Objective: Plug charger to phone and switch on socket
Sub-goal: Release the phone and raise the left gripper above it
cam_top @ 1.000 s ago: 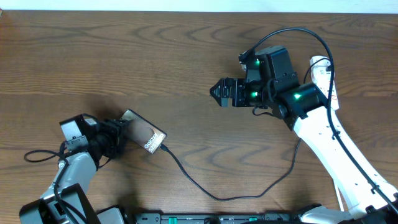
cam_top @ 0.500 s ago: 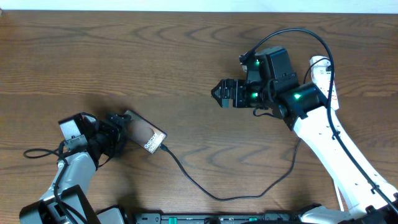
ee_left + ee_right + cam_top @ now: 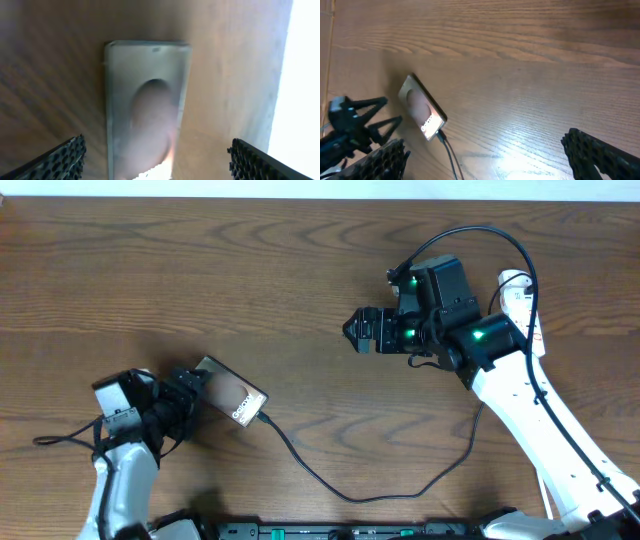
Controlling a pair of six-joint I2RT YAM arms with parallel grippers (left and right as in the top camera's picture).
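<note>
Spanning every view, dark wood-grain table [image 3: 200, 270]; pale wall strip [image 3: 300, 188] ran along its far edge. Phone [image 3: 232, 395] lay flat front-left, charger [image 3: 350, 496] tip touching its end. Left gripper [image 3: 188, 385] stood spread wide beside phone, empty. Right gripper [image 3: 352, 330] spread wide, empty, mid-table. Socket [image 3: 514, 283] sat far right, partly behind arm.

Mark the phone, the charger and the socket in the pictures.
phone [image 3: 233, 394], overhead view, middle of its face.
charger [image 3: 352, 499], overhead view, lowest bend of the cable.
socket [image 3: 513, 281], overhead view, its visible white end.
</note>
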